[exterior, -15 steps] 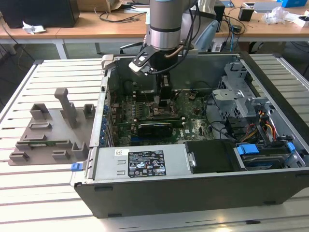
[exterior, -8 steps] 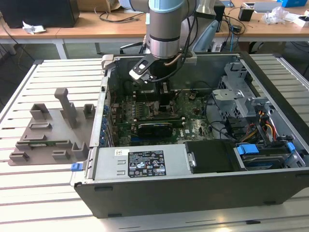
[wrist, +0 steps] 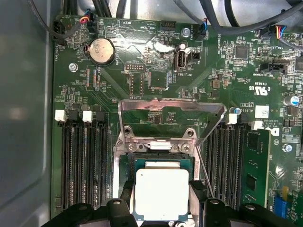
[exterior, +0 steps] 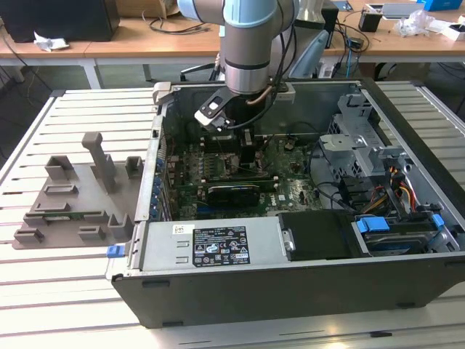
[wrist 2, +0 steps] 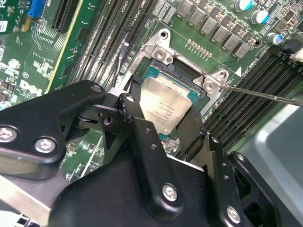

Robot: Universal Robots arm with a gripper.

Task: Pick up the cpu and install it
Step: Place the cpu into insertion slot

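The gripper (wrist: 162, 202) is clenching the cpu (wrist: 162, 191) between its fingers (wrist: 126, 195), one on each of two opposite edges. The chip's silvery top is facing both wrist views. Directly under the gripper the socket (wrist: 142, 163) is lying open, and its metal load plate (wrist: 170, 102) is standing tilted up just beyond the fingertips. The cpu seems to be resting in the socket or just over it; I cannot tell which. In the exterior view the arm (exterior: 251, 43) is reaching down into the case (exterior: 305, 291), and the tray (exterior: 73, 196) is lying well apart from the gripper, outside the case.
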